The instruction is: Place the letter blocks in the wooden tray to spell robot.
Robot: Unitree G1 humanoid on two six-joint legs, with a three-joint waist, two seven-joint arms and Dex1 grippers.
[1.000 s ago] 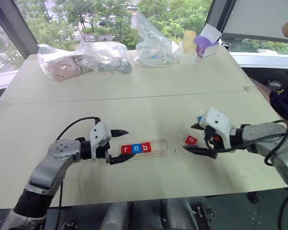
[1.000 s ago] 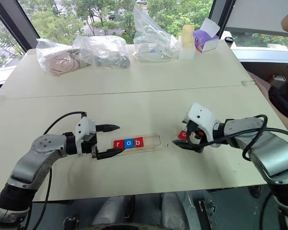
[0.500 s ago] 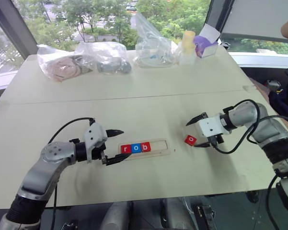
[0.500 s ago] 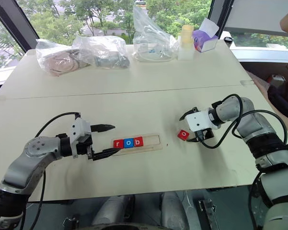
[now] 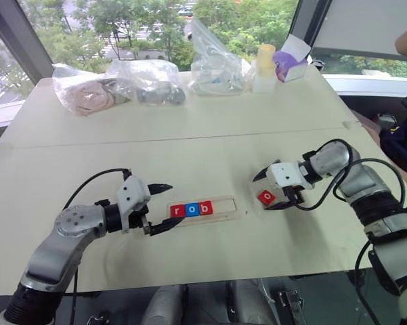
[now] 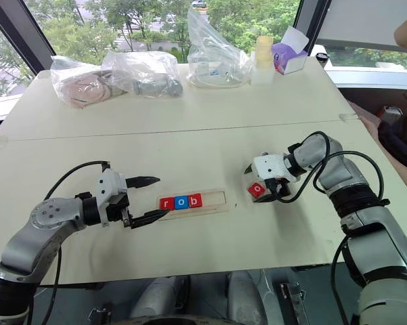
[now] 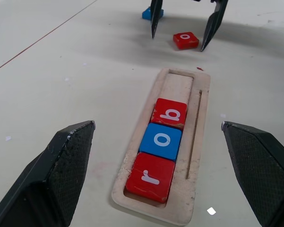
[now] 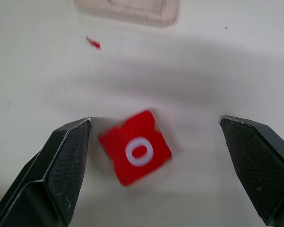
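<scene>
The right gripper (image 5: 268,190) hangs fingers-down over a loose red block (image 8: 135,153) marked "o", its two black fingers spread wide on either side of the tile and holding nothing; in the right wrist view one finger (image 8: 61,165) stands just beside the tile's edge, though whether it touches cannot be told, while the other finger (image 8: 255,161) is well clear. The tile lies flat on the pale table (image 5: 189,135), turned askew between the fingers. Beyond the right gripper's fingertips sits one end of the wooden tray (image 5: 203,208), with a small red speck (image 8: 93,43) on the table near that end. The left gripper (image 5: 160,208) rests at the tray's opposite end, fingers released and apart, empty, with the tray lying straight ahead of them. In the tray's slot, nearest the left gripper, sits a red block with "r" (image 7: 149,176), then a blue block with "o" (image 7: 161,140), then a red block with "b" (image 7: 169,113), touching in a row; the slot past them is bare wood. A blue block (image 7: 152,13) lies on the table beyond the right gripper, its letter not readable. Far across the table from both grippers are clear plastic bags (image 5: 145,80), a pale bottle (image 5: 265,65) and a purple box (image 5: 291,59).
</scene>
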